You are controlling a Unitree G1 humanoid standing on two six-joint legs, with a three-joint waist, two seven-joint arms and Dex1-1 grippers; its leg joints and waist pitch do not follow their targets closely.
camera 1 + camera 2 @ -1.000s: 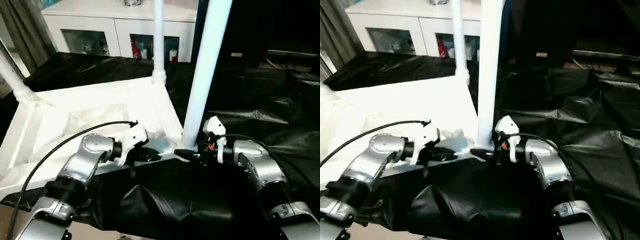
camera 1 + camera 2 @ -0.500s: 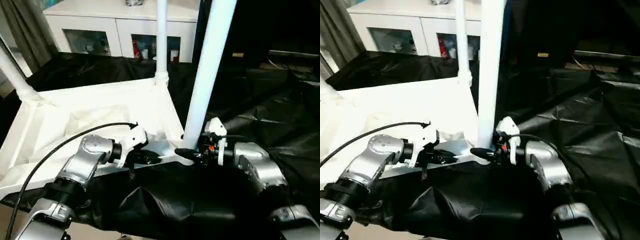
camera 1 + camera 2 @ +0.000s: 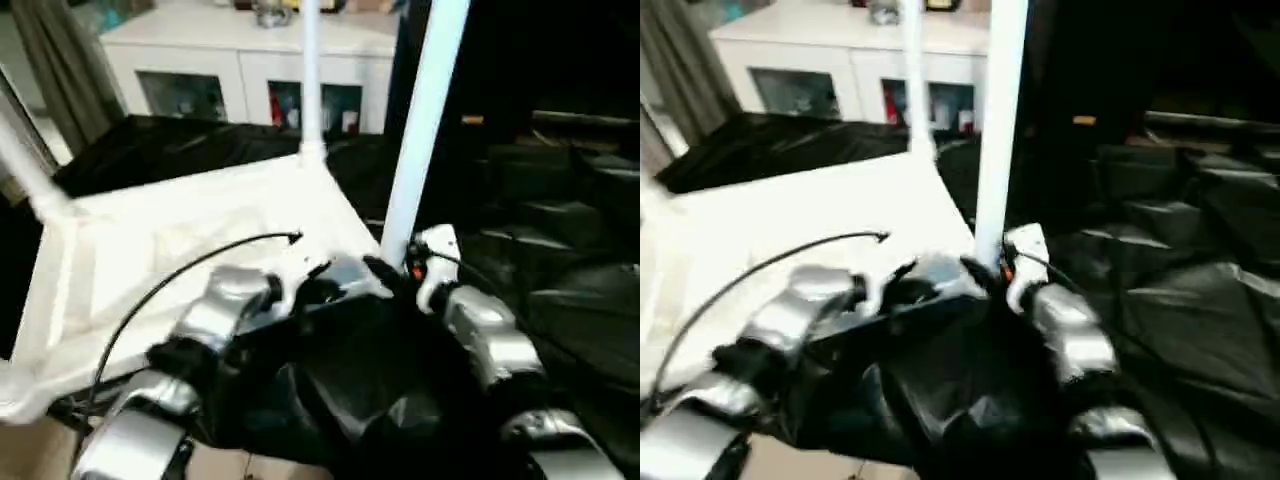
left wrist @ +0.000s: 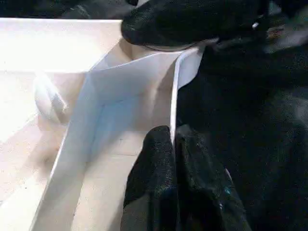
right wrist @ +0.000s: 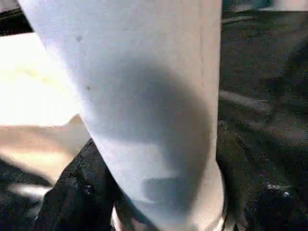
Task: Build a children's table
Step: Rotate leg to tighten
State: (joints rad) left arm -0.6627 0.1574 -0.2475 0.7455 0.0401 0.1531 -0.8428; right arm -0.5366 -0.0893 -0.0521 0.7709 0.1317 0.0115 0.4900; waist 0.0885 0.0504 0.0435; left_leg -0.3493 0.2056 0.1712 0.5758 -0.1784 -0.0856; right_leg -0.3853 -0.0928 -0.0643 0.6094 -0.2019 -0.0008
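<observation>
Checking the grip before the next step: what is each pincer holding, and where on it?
The left pincer pinches the rim of the upturned white tabletop near its corner. The right pincer straddles the base of the near leg.

The children's table (image 3: 190, 235) looks like smooth white plastic, and its near leg (image 3: 415, 140) at about 1 o'clock has a soft shine. The work table (image 3: 560, 290) wears a black cloth, crinkly and a bit shiny. The robot's forearms (image 3: 485, 335) are shiny silver metal, and the cabinet (image 3: 250, 60) at 12 o'clock has smooth white fronts with glass doors.
</observation>
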